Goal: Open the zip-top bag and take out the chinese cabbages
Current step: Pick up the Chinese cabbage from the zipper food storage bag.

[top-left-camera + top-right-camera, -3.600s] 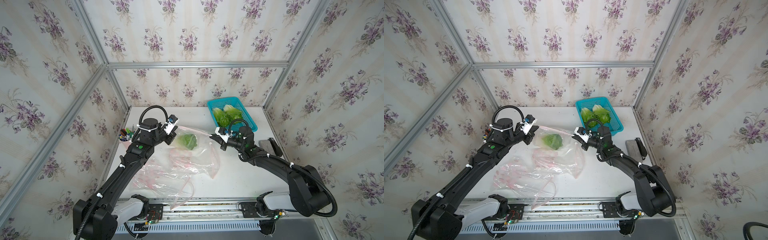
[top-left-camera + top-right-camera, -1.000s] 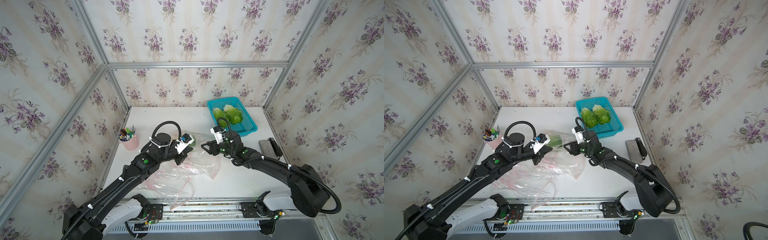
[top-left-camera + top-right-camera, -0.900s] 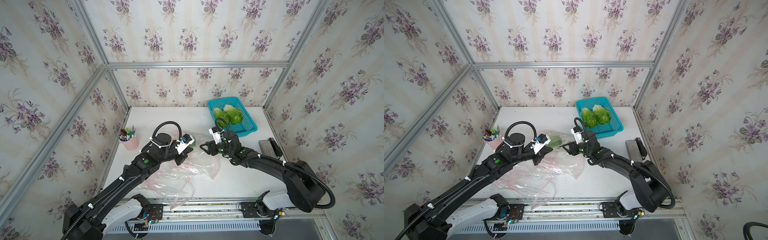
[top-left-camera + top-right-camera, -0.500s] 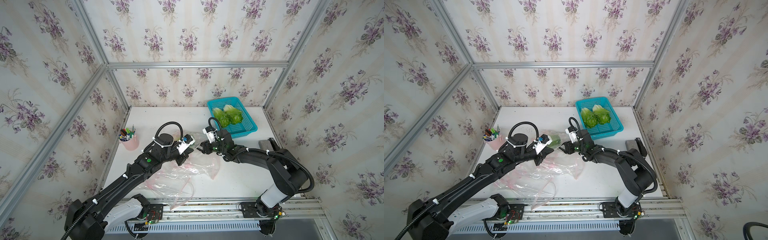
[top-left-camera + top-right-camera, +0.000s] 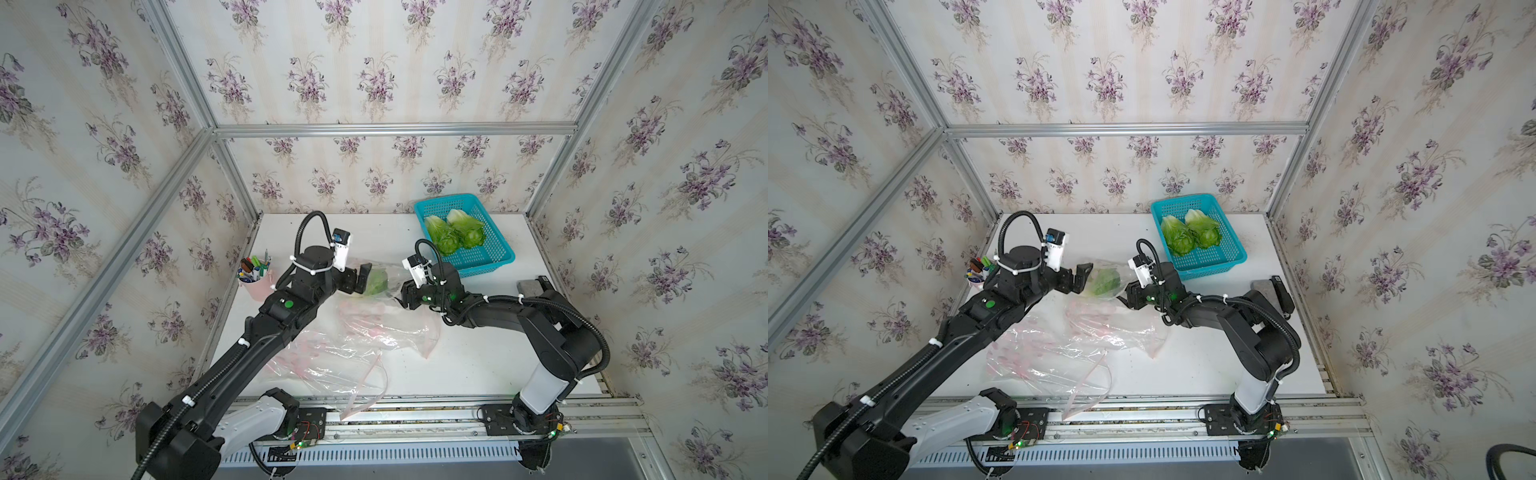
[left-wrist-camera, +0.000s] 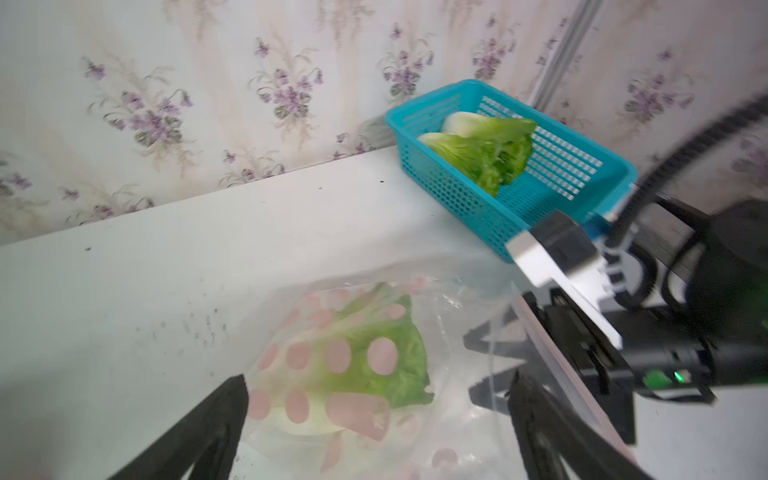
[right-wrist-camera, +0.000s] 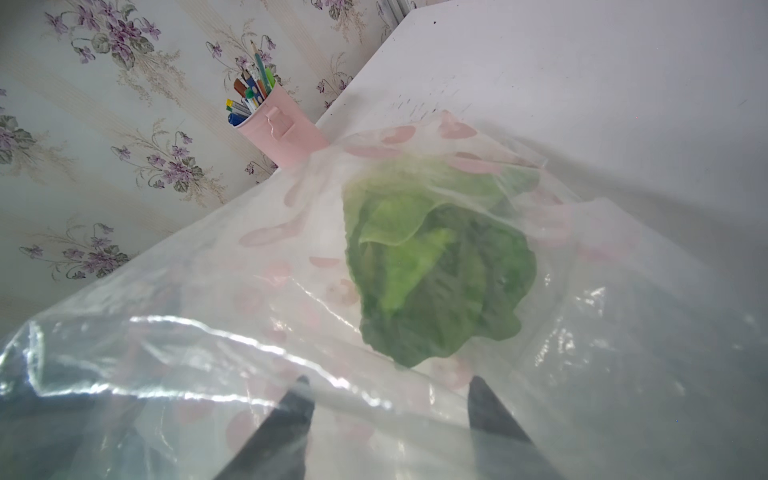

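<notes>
At the clear pink-dotted zip-top bag [image 5: 390,328], the left gripper [image 5: 360,280] and right gripper [image 5: 405,291] had fingers spread; the leafy green chinese cabbage [image 5: 376,283] inside likely needed grasping next.

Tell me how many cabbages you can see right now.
3. One cabbage and a second cabbage lie side by side in the teal basket. A third cabbage sits inside the clear zip-top bag between the arms. The crumpled plastic nearby looks empty.
</notes>
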`<state>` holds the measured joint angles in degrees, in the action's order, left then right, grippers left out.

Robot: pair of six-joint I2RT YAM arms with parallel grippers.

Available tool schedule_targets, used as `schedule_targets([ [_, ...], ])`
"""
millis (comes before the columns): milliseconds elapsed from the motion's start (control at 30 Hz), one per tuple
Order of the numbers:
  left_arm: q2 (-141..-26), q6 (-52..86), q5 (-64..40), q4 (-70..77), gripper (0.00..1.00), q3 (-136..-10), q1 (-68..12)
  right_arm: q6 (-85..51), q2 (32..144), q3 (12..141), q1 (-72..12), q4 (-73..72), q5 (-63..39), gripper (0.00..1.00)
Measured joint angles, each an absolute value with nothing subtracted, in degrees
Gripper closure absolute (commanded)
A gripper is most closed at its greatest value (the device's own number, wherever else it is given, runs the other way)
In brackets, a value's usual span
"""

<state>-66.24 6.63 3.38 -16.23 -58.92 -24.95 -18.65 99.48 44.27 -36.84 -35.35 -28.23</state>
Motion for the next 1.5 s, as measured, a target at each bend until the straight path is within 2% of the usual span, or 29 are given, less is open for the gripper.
schedule_targets([
  [100, -71.9, 10.7, 2.2, -20.0, 0.01, -62.7, -21.1, -18.2, 100.5, 42.8, -36.8, -39.2, -28.6, 0.35],
  [167, -75.3, 13.5, 0.8, -22.0, 0.11, -64.1, -18.9, -18.2, 101.6, 42.7, -36.8, -41.2, -29.3, 0.34],
  [267, -80.6, 17.3, -1.0, -23.7, 0.38, -66.3, -16.1, -18.0, 104.1, 44.1, -36.8, -42.8, -30.0, 0.34],
  [400, -89.4, 21.1, -4.8, -25.1, 0.51, -70.1, -13.7, -18.0, 107.9, 47.1, -36.8, -43.5, -31.6, 0.34],
  [533, -95.9, 23.3, -7.9, -26.3, 0.58, -73.0, -13.4, -18.1, 110.3, 49.7, -36.8, -43.8, -32.4, 0.34],
  [700, -101.3, 24.6, -10.8, -26.5, 0.63, -74.2, -13.4, -18.2, 112.0, 53.9, -36.6, -42.8, -32.4, 0.32],
  [867, -104.2, 25.1, -12.3, -26.1, 0.63, -74.3, -13.4, -17.8, 114.5, 57.2, -36.3, -40.5, -32.9, 0.35],
  [1500, -104.7, 25.2, -13.1, -22.4, 0.69, -72.0, -13.4, -20.6, 113.1, 54.8, -36.8, -40.2, -39.5, 0.34],
])
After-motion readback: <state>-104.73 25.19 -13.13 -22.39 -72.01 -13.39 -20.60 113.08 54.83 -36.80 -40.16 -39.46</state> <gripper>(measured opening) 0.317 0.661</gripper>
